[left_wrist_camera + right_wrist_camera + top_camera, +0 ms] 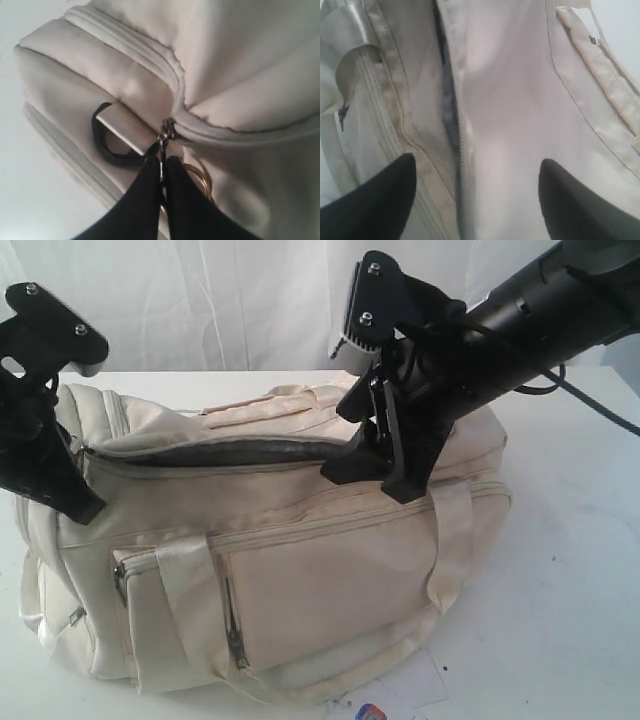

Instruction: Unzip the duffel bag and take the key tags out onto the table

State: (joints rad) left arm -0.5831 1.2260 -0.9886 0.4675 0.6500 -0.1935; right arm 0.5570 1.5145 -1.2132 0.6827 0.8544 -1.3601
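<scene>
At the left edge of the exterior view, the left gripper (pixel 80 502) slants down from the upper left corner onto the left end of the duffel bag (pixel 300 570). The bag sits across the middle of the white table (pixel 580 570), with a white curtain (pixel 220 300) behind. The left wrist view shows the fingers clenched on the zip pull (pixel 163 142) at the end of the top zip. A black D-ring (pixel 102 145) on its webbing tab lies just beside them, and a brass-coloured ring (pixel 202 175) is half hidden behind one finger.

Rightward, the top zip (pixel 230 452) gapes, showing dark grey lining. Below it a webbing handle (pixel 185 590) crosses the front pocket. Right of centre, the right arm comes in from the upper right corner, tilted downward. The right gripper (pixel 378 478) hangs at the right end of that opening, jaws spread wide and gripping nothing (its wrist view shows only fabric between the fingers). At the bottom edge, a white card (pixel 372 708) with a red-blue mark pokes out by the bag.
</scene>
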